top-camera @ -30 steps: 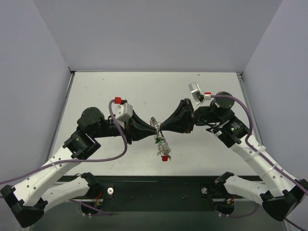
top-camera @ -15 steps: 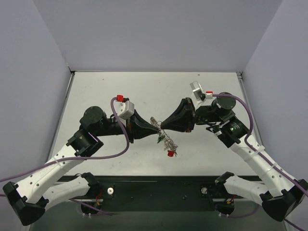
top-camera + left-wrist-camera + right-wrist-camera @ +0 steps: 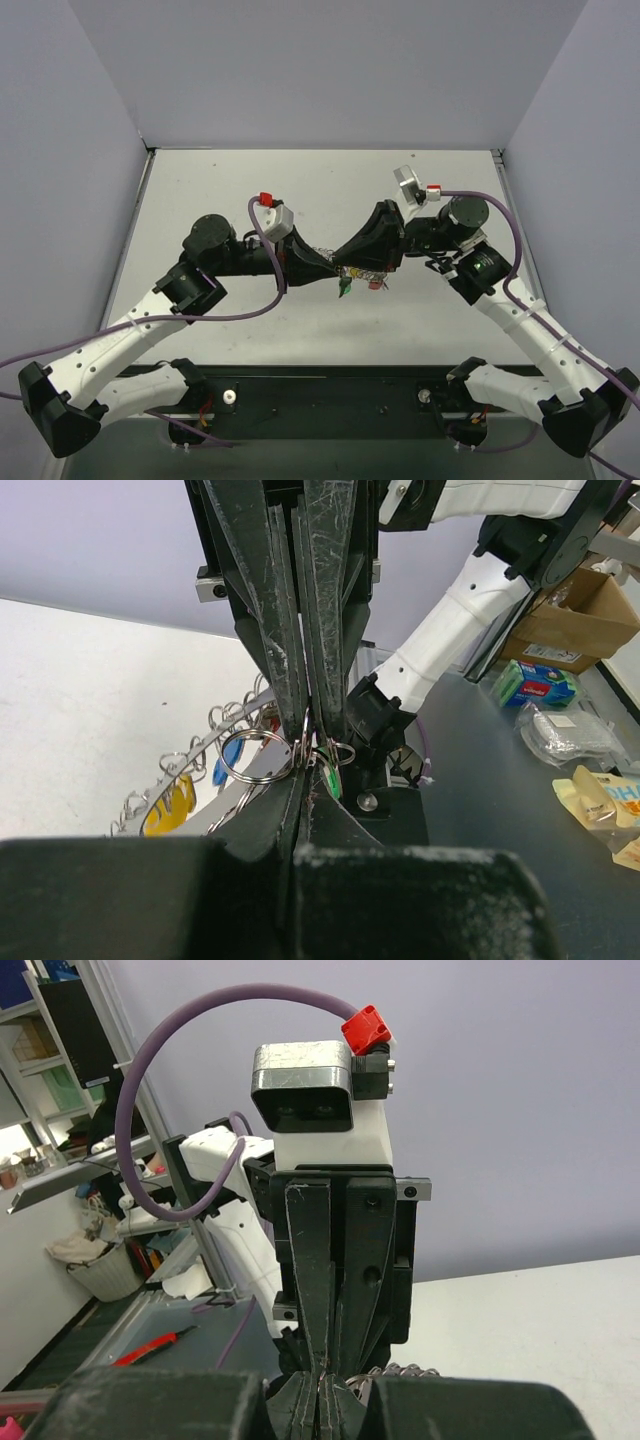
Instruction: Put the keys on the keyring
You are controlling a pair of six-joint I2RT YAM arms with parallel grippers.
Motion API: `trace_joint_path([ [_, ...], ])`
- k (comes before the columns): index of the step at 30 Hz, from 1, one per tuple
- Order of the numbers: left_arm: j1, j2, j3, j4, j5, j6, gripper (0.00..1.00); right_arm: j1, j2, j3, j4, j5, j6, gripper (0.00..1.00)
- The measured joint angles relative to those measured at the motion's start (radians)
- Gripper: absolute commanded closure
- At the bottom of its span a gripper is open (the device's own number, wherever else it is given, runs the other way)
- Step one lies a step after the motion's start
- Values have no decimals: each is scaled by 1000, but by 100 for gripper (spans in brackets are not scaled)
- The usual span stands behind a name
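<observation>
My left gripper [image 3: 333,271] and right gripper [image 3: 347,264] meet tip to tip above the table's middle, both shut. In the left wrist view my left gripper [image 3: 307,767] pinches thin wire loops of the keyring [image 3: 254,756], and the right fingers [image 3: 330,630] come down onto the same spot. The coil-like band [image 3: 190,752] trails off to the left with a blue key [image 3: 228,761] and a yellow key [image 3: 170,806]. A green key [image 3: 331,781] hangs just right of the pinch. From above, the green key [image 3: 345,287] and a red key [image 3: 375,284] dangle under the tips. In the right wrist view the right gripper [image 3: 327,1392] is shut, with the coil [image 3: 402,1371] beside it.
The white table [image 3: 220,190] lies under both arms, walled in by grey panels on three sides. A black base strip [image 3: 330,395] runs along the near edge. The purple cables [image 3: 255,300] loop beside each wrist.
The left arm has pushed right and the meeting point has shifted that way. The keyring, which hung straight down with the red key lowest, has swung up and right under the right gripper.
</observation>
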Motion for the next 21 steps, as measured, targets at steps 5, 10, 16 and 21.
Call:
trace_joint_path([
  [5, 0, 14, 0, 16, -10, 0, 100, -5, 3, 0, 0, 6, -1, 100],
  [10, 0, 15, 0, 17, -31, 0, 43, -5, 3, 0, -4, 19, -16, 100],
  [16, 10, -22, 6, -127, -95, 63, 36, 10, 3, 0, -51, -11, -55, 100],
  [21, 23, -71, 121, -356, -132, 168, 36, 9, 3, 5, -103, -35, -90, 100],
])
